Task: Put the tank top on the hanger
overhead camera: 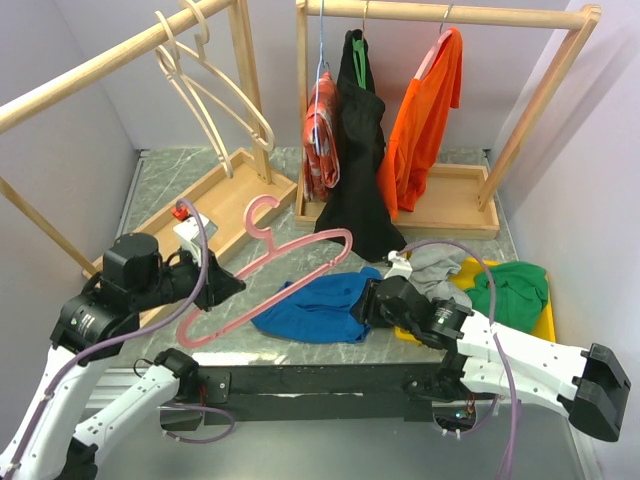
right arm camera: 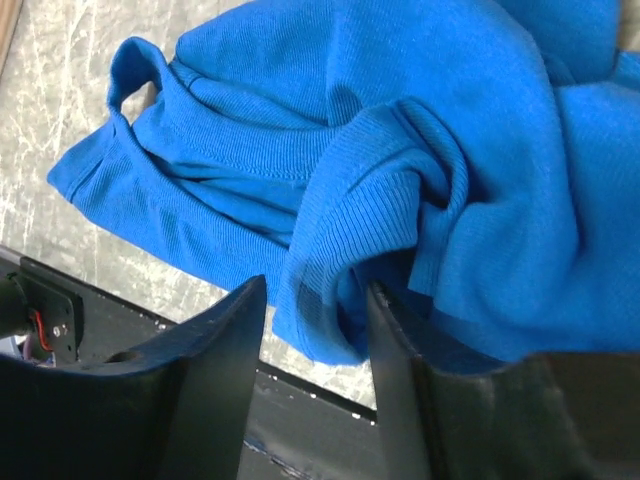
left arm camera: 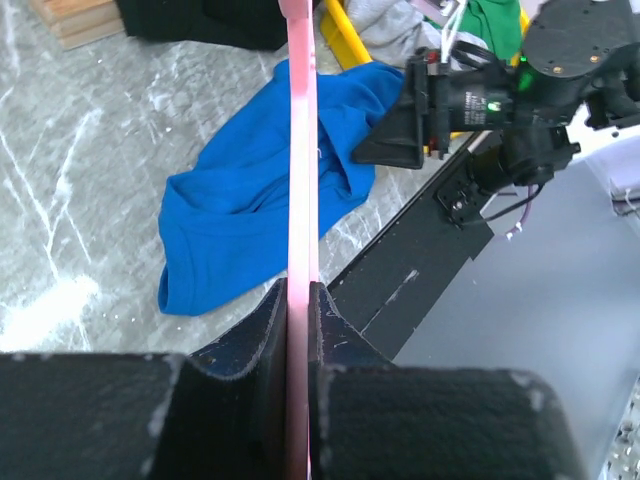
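The royal-blue tank top [overhead camera: 315, 305] lies crumpled on the marble table near the front edge. The pink hanger [overhead camera: 300, 250] slants across the table to its left, hook toward the back. My left gripper [overhead camera: 232, 285] is shut on the hanger's lower arm; in the left wrist view the pink bar [left arm camera: 302, 150] runs straight out from between the jaws of that gripper [left arm camera: 298, 300], over the tank top [left arm camera: 240, 190]. My right gripper [overhead camera: 362, 303] is at the tank top's right edge. In the right wrist view it [right arm camera: 315, 290] stands open astride a raised fold of the blue fabric [right arm camera: 380, 120].
A grey garment [overhead camera: 440, 265] and a green garment [overhead camera: 515, 290] lie in a yellow bin [overhead camera: 545, 320] at the right. The back rack holds an orange shirt [overhead camera: 430, 110], a black garment [overhead camera: 362, 150] and a red patterned one [overhead camera: 320, 130]. Cream hangers [overhead camera: 215, 90] hang on the left rack.
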